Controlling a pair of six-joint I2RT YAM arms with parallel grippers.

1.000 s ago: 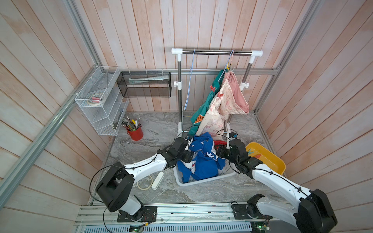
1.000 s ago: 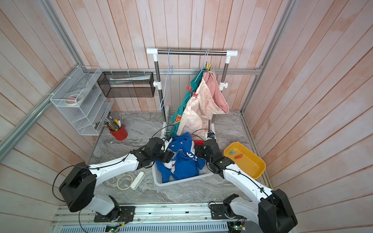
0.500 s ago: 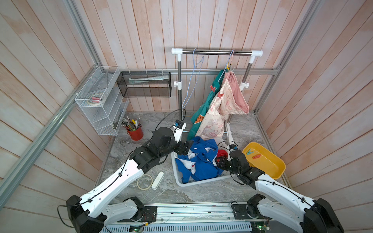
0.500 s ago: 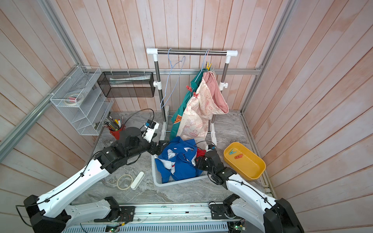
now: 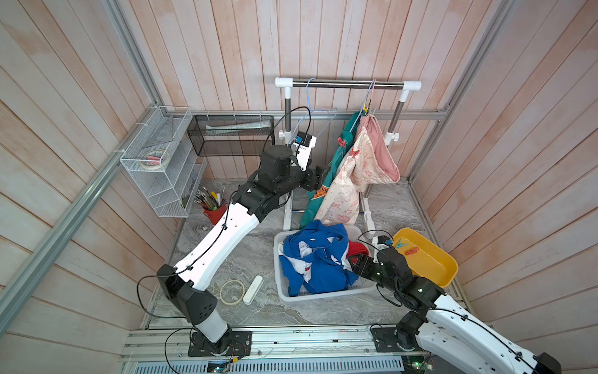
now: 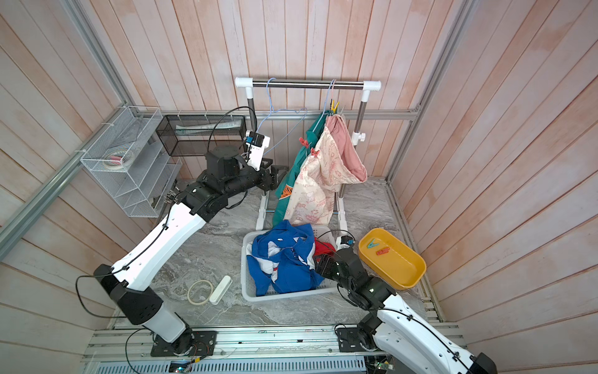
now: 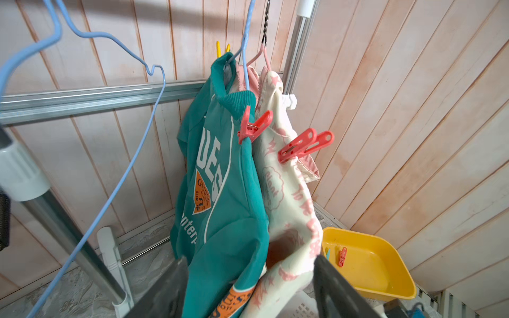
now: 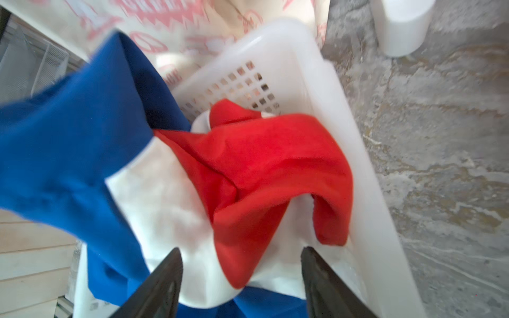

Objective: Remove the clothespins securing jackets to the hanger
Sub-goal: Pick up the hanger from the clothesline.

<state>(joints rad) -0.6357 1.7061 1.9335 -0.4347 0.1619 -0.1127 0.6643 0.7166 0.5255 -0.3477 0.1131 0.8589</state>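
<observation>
Two red-coral clothespins hang high on the rack: one (image 7: 253,128) on the teal jacket (image 7: 225,206), the other (image 7: 304,146) on the cream pink-printed jacket (image 5: 343,191). My left gripper (image 7: 249,258) is raised beside these jackets' lower halves, open, with both fabrics beyond its wide jaws. The blue jacket (image 5: 317,259) with red and white panels lies crumpled in the white basket (image 5: 281,288). My right gripper (image 8: 242,264) hovers open over its red and white part at the basket's right side. An empty blue wire hanger (image 7: 132,165) hangs on the rail.
A yellow tray (image 5: 443,268) at the right holds a red clip (image 5: 411,251) and a teal clip (image 5: 401,244). A yellow clip (image 5: 366,107) sits at the hanger hooks. A red pen cup (image 5: 213,212), tape ring (image 5: 232,291), white stick (image 5: 253,289) and wire shelf (image 5: 161,162) stand left.
My left arm has lifted from the basket up to the hanging jackets. My right gripper has drawn back to the basket's right side and opened wider. The blue jacket has settled in the basket.
</observation>
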